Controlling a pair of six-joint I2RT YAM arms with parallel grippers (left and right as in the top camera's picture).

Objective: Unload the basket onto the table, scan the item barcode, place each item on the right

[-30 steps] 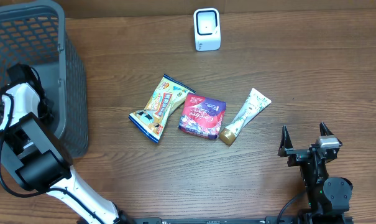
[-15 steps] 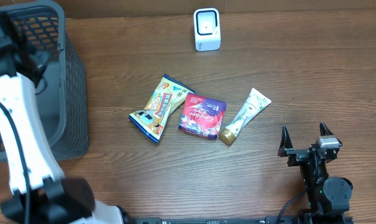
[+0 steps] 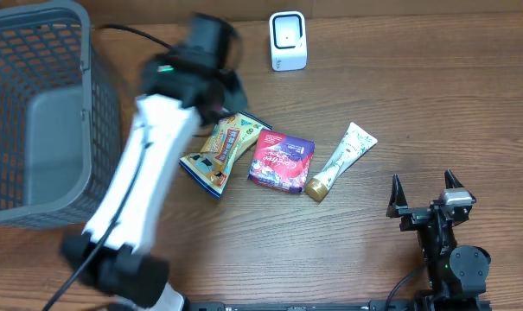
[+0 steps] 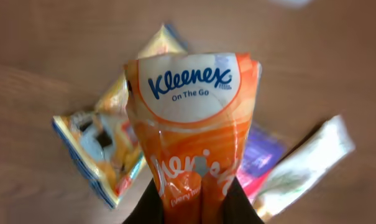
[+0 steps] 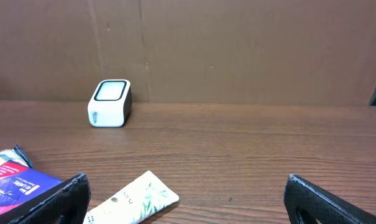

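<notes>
An orange Kleenex tissue pack [image 4: 194,118] stands upright in the left wrist view, with my left gripper [image 4: 200,200] shut on its lower end. In the overhead view the left arm [image 3: 170,112] is blurred and reaches over the table's middle, above the snack bag [image 3: 222,149]; the tissue pack is hidden there. The white barcode scanner [image 3: 288,41] stands at the far edge, also visible from the right wrist as the scanner [image 5: 110,103]. My right gripper [image 3: 425,194] rests open at the near right with nothing between its fingers.
A grey mesh basket [image 3: 105,138] fills the left side. On the table lie the snack bag [image 4: 104,149], a pink-purple packet [image 3: 281,161] and a white tube [image 3: 341,161]. The tube [image 5: 135,199] lies to the left of the right gripper [image 5: 197,202].
The left arm has swung fast from the basket at the left to over the middle of the table, carrying the tissue pack. The right arm has not moved.
</notes>
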